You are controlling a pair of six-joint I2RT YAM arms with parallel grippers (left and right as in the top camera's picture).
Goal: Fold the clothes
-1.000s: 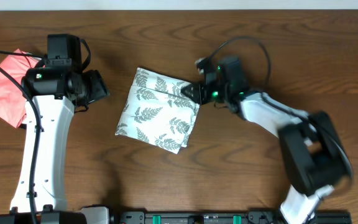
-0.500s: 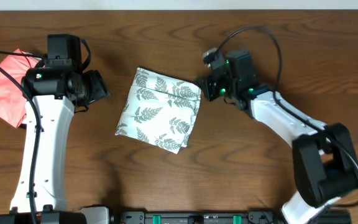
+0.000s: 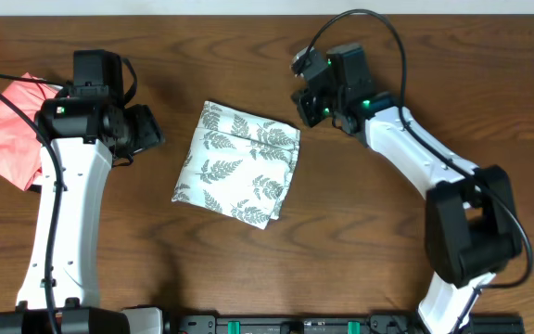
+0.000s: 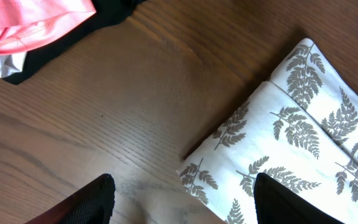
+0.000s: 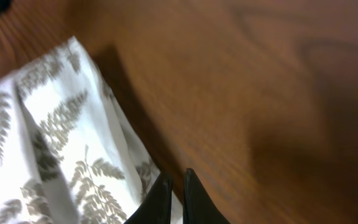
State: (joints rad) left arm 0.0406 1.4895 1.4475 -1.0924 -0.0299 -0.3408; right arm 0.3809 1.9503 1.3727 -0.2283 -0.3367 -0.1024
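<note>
While the fern-print dress [image 3: 239, 165] lies folded into a compact, slightly skewed rectangle at the middle of the wooden table [image 3: 369, 241], neither of my grippers has hold of it. My right gripper [image 5: 176, 179] sits just off the far right corner of the bundle. Its two fingers are drawn together with only a sliver of gap between the tips, and nothing is pinched there. From my right wrist camera the tips hang right at the cloth's edge; whether they brush it I cannot tell. My left gripper [image 3: 148, 132] is to the left of the dress, near its far left corner but apart from it, jaws spread wide and empty. Between them my left wrist camera shows bare wood and a corner of the fabric. Layered edges show along the right side of the fold. Further left, a coral-pink garment [image 3: 3, 125] lies at the table's left edge, partly under my left arm, with a black garment [image 4: 104, 18] lying against it.
</note>
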